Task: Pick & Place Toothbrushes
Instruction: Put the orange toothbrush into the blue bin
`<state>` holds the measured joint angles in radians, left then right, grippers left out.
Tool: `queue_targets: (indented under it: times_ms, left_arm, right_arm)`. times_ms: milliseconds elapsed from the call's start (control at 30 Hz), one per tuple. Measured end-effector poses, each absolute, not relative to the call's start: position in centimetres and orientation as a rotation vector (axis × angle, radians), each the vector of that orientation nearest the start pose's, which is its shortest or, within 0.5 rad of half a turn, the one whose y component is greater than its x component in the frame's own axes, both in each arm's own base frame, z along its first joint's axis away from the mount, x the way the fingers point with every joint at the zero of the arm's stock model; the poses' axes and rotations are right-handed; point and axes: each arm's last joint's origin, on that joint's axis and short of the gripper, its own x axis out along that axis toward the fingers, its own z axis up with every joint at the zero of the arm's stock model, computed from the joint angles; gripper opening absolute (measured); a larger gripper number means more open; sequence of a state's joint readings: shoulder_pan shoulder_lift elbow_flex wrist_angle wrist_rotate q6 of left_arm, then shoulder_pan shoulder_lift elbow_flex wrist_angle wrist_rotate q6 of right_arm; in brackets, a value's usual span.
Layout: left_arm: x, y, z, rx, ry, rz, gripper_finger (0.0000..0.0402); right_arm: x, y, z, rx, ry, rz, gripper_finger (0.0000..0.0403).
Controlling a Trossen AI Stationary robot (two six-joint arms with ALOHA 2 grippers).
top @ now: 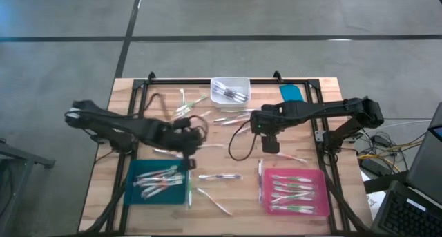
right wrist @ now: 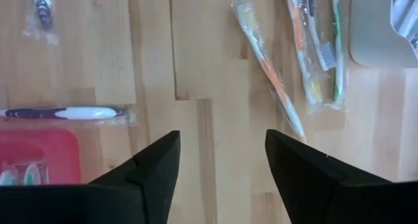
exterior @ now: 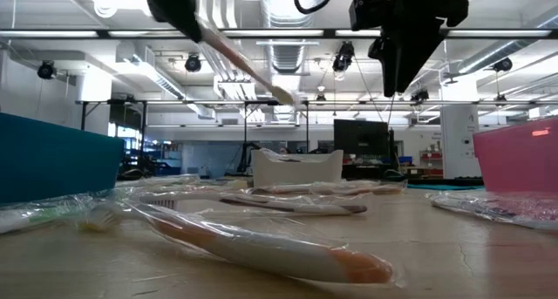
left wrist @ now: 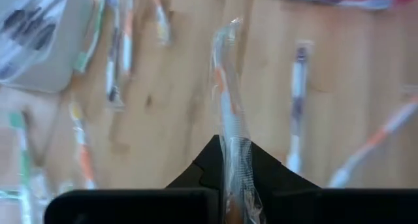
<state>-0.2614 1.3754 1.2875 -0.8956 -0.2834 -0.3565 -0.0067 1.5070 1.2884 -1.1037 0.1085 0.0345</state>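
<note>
My left gripper point(top: 188, 141) hangs over the table's left middle, just beyond the teal tray point(top: 138, 169), shut on a wrapped orange-and-white toothbrush point(left wrist: 225, 87). In the low view that toothbrush point(exterior: 248, 68) slants down in the air. My right gripper point(right wrist: 222, 165) stands open above bare wood at the table's middle, beyond the pink tray point(top: 314, 176), with nothing between its fingers. Both trays hold several toothbrushes. More wrapped toothbrushes point(top: 219, 176) lie flat on the wood. My left gripper pinches the wrapped toothbrush between its two fingers at one end point(left wrist: 234, 160), wrapper and all. The fingers slant downward and the brush runs on forward in line with them. It is lifted clear of the table, its free end point(exterior: 283, 94) lowest.
A white bin point(top: 230, 90) with dark toothbrushes stands at the far middle, with a teal object point(top: 291, 92) to its right. A black cable point(top: 240, 146) loops beside my right gripper. An orange toothbrush point(right wrist: 268, 64) and a purple one point(right wrist: 62, 112) lie below my right gripper.
</note>
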Motion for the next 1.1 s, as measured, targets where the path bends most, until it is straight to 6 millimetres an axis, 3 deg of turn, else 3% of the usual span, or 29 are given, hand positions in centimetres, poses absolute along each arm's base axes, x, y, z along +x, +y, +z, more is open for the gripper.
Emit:
queue_targets:
  times_ms: [300, 467, 767, 1100]
  left_arm:
    - [18.0, -8.7, 30.3, -0.241, 0.840, 0.079, 0.0028]
    - [14.5, -9.2, 29.3, -0.351, 0.818, 0.037, 0.0028]
    - [11.1, -9.9, 27.1, -0.419, 0.842, -0.040, 0.0028]
    - [9.6, -9.9, 23.4, -0.476, 0.921, -0.013, 0.0028]
  right_arm:
    - [28.4, -0.6, 28.0, -0.039, 1.262, -0.119, 0.0196]
    - [28.7, -0.7, 28.1, -0.035, 1.237, -0.122, 0.0186]
    - [29.1, -0.9, 28.3, -0.028, 1.192, -0.129, 0.0175]
    - [29.2, -0.9, 28.3, -0.011, 1.173, -0.141, 0.0199]
